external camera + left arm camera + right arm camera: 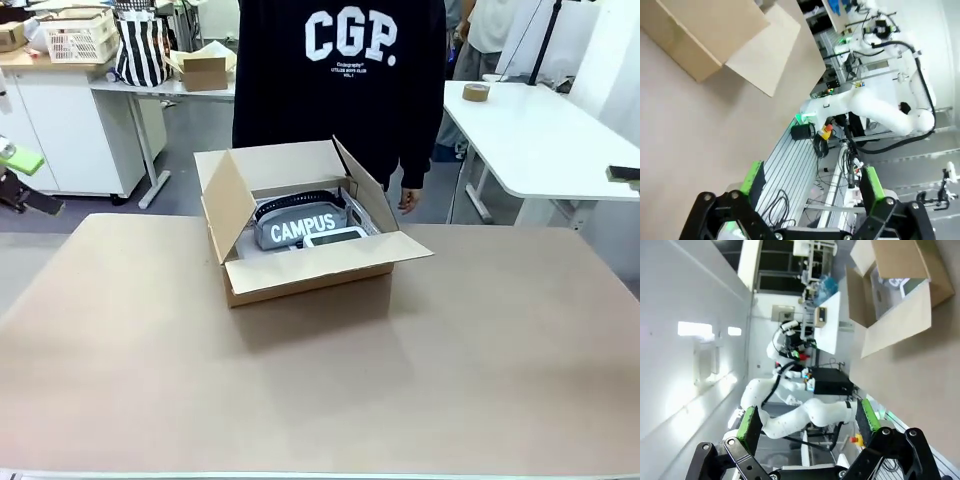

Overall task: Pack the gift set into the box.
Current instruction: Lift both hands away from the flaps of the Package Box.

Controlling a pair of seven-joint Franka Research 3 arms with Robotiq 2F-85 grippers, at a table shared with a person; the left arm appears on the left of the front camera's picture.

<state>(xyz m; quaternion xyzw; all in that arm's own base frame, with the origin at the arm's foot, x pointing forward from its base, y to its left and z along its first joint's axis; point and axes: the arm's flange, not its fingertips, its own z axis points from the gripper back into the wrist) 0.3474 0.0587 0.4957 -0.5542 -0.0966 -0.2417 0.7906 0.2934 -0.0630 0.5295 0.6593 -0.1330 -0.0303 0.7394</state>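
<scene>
Grey "CAMPUS" pouch (300, 228) and white rectangular item (335, 237) sit in brown cardboard carton (300, 285), far beyond spread, empty jaws of left gripper (812, 175), right gripper (807, 415); flap-closing likely next.

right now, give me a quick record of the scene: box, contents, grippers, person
box: on the table, flaps open
contents: grey CAMPUS pouch, small white item on its near side
left gripper: open, empty
right gripper: open, empty
person: standing behind the box
</scene>
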